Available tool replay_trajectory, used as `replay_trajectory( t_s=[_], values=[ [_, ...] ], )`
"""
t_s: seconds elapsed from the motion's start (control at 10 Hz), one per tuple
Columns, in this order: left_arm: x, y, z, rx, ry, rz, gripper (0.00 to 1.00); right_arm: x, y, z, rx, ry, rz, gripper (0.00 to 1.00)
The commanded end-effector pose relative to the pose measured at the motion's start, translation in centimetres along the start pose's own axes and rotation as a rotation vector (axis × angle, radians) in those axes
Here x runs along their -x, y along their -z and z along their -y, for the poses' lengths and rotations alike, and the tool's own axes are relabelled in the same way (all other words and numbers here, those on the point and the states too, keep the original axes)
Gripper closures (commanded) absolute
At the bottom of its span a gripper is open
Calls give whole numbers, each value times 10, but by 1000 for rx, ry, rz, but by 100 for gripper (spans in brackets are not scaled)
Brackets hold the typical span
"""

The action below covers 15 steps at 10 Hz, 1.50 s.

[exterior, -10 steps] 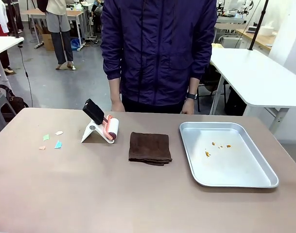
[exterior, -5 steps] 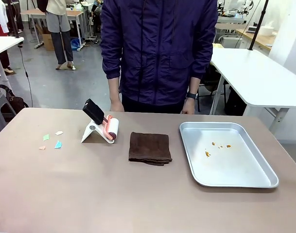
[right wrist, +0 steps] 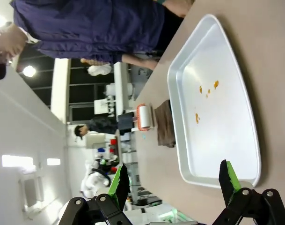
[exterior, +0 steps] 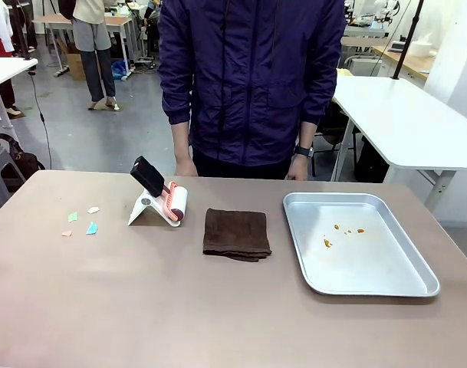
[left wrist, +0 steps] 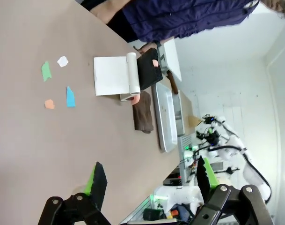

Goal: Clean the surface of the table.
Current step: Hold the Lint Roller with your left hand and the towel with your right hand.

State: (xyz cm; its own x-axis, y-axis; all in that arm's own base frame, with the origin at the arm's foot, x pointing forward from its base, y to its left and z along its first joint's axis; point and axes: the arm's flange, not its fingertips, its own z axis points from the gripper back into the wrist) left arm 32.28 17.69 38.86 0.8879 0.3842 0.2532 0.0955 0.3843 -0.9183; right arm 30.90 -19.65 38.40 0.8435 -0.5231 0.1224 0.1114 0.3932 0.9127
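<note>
Table point(exterior: 218, 322): fills lower frame, nothing moved in the last second; paper scraps point(exterior: 80, 222) lie uncleared at mid-left. Left gripper point(left wrist: 149, 169), right gripper point(right wrist: 172, 172): jaws spread wide, empty. Cleaning not begun.

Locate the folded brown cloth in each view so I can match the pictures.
Front view: brown cloth near the centre, between the lint roller on its left and the metal tray on its right.
Left wrist view: brown cloth at the centre, below the lint roller, left of the metal tray.
Right wrist view: brown cloth near the centre, just left of the metal tray.
Shared landmark: the metal tray, beside the cloth in all three.
</note>
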Motion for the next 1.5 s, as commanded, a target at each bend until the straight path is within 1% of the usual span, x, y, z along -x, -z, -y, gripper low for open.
replay_trajectory(
  t_s=[0.0, 0.1, 0.2, 0.3, 0.4, 0.5, 0.6, 0.7, 0.8, 0.9, 1.1, 1.2, 1.3, 1.4],
  values=[
    [-23, 13, 43, -95, 106, -107, 0, 34, 29, -57, 81, -106, -5, 0],
    [-34, 25, 63, -128, 145, -157, 0, 40, 47, -82, 106, -165, -32, 0],
    [-42, 42, 84, -165, 172, -216, 0, 48, 69, -107, 138, -207, -82, 0],
    [-48, 65, 106, -215, 175, -276, 0, 58, 96, -132, 177, -222, -128, 0],
    [-48, 98, 133, -273, 160, -306, 0, 71, 130, -160, 219, -228, -158, 0],
    [-53, 112, 143, -295, 124, -313, 0, 84, 154, -178, 226, -260, -207, 0],
    [-56, 130, 152, -340, 119, -338, 0, 99, 185, -194, 272, -311, -230, 0],
    [-62, 144, 152, -401, 134, -375, 0, 114, 216, -206, 315, -378, -274, 0],
    [-69, 157, 149, -462, 130, -391, 0, 127, 246, -216, 355, -401, -321, 0],
    [-76, 168, 142, -521, 123, -369, 0, 140, 277, -223, 382, -410, -357, 0],
    [-88, 174, 126, -543, 133, -395, 0, 162, 323, -220, 470, -407, -384, 0],
    [-87, 184, 131, -537, 150, -409, 0, 172, 341, -214, 503, -431, -427, 0],
    [-99, 179, 120, -521, 162, -422, 0, 178, 357, -206, 531, -445, -447, 0],
    [-110, 172, 108, -513, 168, -427, 0, 179, 368, -199, 562, -448, -444, 0]
  ],
)
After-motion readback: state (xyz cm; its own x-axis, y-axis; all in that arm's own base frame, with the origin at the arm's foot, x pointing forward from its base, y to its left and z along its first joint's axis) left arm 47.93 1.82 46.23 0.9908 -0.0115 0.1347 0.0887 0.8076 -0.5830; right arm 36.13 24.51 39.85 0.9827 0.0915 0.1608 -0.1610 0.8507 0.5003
